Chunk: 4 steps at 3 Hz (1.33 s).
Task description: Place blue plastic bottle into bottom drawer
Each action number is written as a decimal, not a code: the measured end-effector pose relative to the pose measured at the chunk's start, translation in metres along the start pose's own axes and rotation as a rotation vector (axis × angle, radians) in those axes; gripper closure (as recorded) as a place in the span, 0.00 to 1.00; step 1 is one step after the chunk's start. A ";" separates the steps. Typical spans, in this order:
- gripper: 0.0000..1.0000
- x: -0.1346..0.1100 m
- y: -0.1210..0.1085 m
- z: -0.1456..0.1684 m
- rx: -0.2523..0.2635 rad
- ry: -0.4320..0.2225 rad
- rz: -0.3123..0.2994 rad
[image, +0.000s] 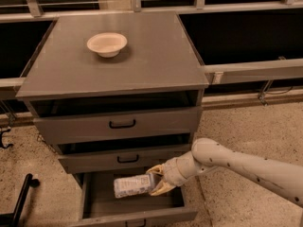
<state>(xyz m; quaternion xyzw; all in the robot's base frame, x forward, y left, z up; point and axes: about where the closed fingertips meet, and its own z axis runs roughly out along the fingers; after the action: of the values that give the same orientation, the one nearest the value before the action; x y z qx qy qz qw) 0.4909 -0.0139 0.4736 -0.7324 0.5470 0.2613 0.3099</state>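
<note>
The blue plastic bottle (pixel 132 185) lies on its side, held over the open bottom drawer (pixel 99 197), still above the tray's floor. My gripper (pixel 156 180) is shut on the bottle's right end, with one yellowish finger above and one below. The white arm reaches in from the right. The bottom drawer is pulled out; its low front panel (pixel 137 218) runs along the lower edge of the camera view. The bottle's cap end is hidden in the gripper.
A cream bowl (pixel 107 44) sits on the grey cabinet top (pixel 156 60). The top drawer (pixel 122 123) and middle drawer (pixel 128 158) are slightly pulled out above the bottle. A black frame (pixel 21 200) stands at the lower left on the speckled floor.
</note>
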 end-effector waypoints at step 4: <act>1.00 0.085 -0.014 0.089 0.016 0.014 -0.013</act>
<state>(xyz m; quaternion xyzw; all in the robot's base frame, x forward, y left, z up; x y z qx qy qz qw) 0.5230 0.0007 0.3545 -0.7354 0.5464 0.2498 0.3135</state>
